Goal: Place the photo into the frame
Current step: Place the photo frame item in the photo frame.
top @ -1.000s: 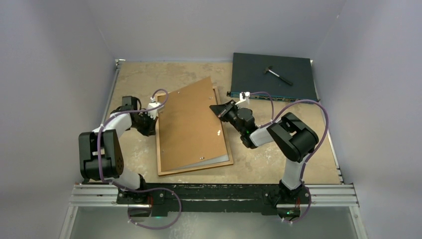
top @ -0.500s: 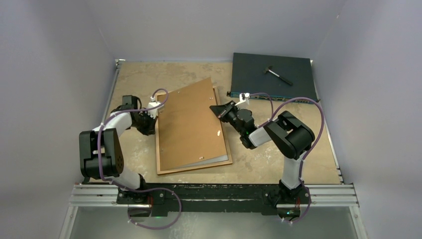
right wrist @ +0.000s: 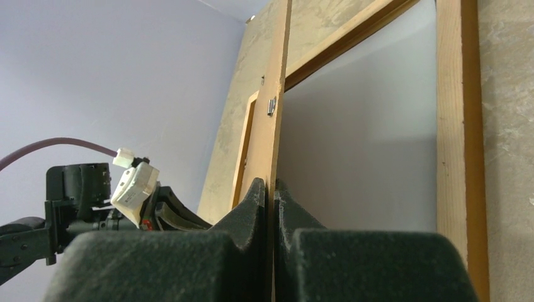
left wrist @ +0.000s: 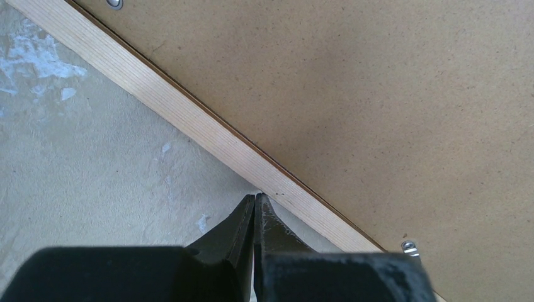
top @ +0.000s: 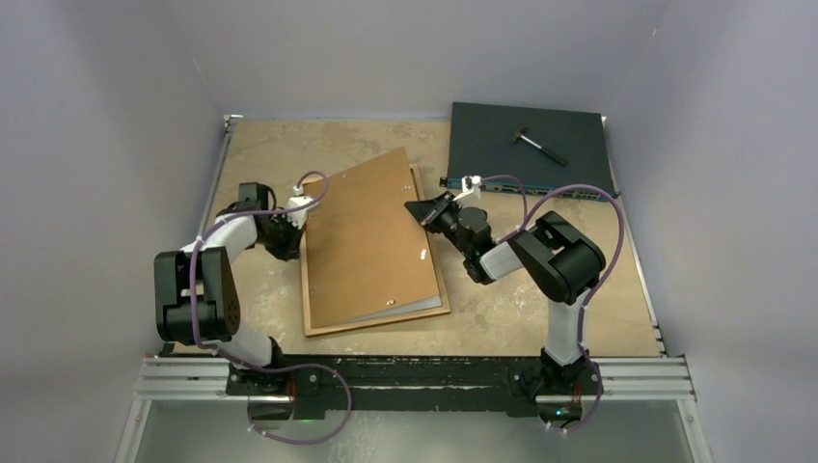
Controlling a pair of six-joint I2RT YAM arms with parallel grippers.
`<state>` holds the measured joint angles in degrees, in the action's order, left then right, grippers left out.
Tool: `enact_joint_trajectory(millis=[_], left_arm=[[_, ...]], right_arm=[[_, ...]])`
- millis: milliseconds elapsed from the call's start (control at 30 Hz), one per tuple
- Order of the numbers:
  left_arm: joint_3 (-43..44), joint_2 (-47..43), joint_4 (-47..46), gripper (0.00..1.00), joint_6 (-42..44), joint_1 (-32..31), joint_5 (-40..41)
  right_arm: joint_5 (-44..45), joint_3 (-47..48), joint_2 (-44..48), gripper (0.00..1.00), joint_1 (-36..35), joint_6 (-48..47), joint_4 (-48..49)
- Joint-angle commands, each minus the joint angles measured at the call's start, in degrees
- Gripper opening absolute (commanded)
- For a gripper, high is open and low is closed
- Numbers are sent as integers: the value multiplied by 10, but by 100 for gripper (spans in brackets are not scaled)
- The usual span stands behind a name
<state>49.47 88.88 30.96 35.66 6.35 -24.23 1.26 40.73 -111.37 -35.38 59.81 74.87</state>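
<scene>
Your right gripper (right wrist: 269,189) is pinched tight on the right long edge of the brown board (right wrist: 277,94). It holds that edge up in the air. The board's left long edge rests low, along the left side of the frame (top: 376,326). So the board leans like a half-open book cover.

The photo (right wrist: 359,138) lies under the board with its white back up. It looks to be inside the frame, flat on the surface (top: 270,154), near the middle. You can only see part of it, so you cannot be sure that every corner is tucked in.

The frame, the photo and the board all have their long sides running from the near edge of the surface toward the far edge. The photo is below your right gripper and to its left.

Your left gripper (left wrist: 255,201) is closed and holds nothing. Its tips sit right at the outer side of the frame's left rail, touching it or just beside it.

The right arm is the one at the raised edge. The next move is likely to bring that edge down and right, so the board lies flat over the photo.
</scene>
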Motion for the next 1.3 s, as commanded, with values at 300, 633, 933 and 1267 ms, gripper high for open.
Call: enact_joint_trajectory(millis=[300, 633, 933, 1267], left_arm=[[22, 8, 2, 0, -5, -15, -38], [25, 9, 6, 0, -5, -15, -36], [22, 7, 6, 0, -3, -15, -33], [38, 7, 11, 0, -10, -1, -38]], right_arm=[[-50, 32, -19, 0, 7, -8, 137], [-65, 43, 20, 0, 12, -52, 99], [-113, 58, 29, 0, 16, -28, 126], [-153, 67, 38, 0, 29, -21, 111]])
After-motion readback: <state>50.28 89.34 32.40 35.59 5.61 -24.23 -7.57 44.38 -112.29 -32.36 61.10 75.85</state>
